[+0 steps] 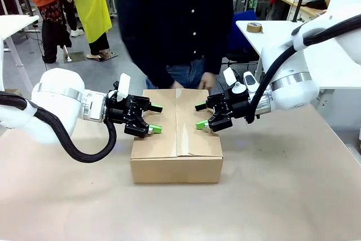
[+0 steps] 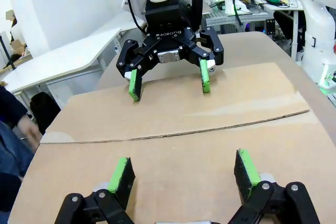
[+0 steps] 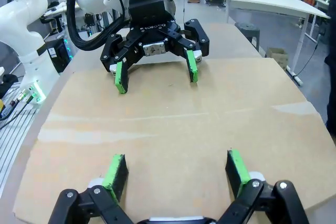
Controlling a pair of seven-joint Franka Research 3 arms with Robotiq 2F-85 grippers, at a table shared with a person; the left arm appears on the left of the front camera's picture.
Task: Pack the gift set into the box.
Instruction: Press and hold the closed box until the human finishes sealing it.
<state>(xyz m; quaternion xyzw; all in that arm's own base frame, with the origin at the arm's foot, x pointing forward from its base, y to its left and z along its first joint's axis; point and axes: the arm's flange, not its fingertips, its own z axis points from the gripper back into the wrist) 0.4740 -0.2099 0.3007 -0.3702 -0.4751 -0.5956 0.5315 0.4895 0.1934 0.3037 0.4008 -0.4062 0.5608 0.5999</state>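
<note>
The large brown cardboard box [image 1: 176, 139] stands in the middle of the table with its top flaps folded shut, a seam running across the lid [image 2: 173, 132]. My left gripper [image 1: 156, 119] hovers open over the box's left edge, and my right gripper [image 1: 200, 115] hovers open over its right edge, the two facing each other. The left wrist view has its own open fingers [image 2: 182, 170] low over the lid and the right gripper [image 2: 169, 86] opposite. In the right wrist view the open fingers [image 3: 176, 166] face the left gripper [image 3: 156, 76] across the box [image 3: 173, 124]. The gift set is hidden.
A person in a dark shirt stands right behind the box, one hand [image 1: 207, 82] by its far edge. The brown table [image 1: 282, 196] spreads wide around the box. A tape roll [image 1: 254, 27] lies on a white table at the back right.
</note>
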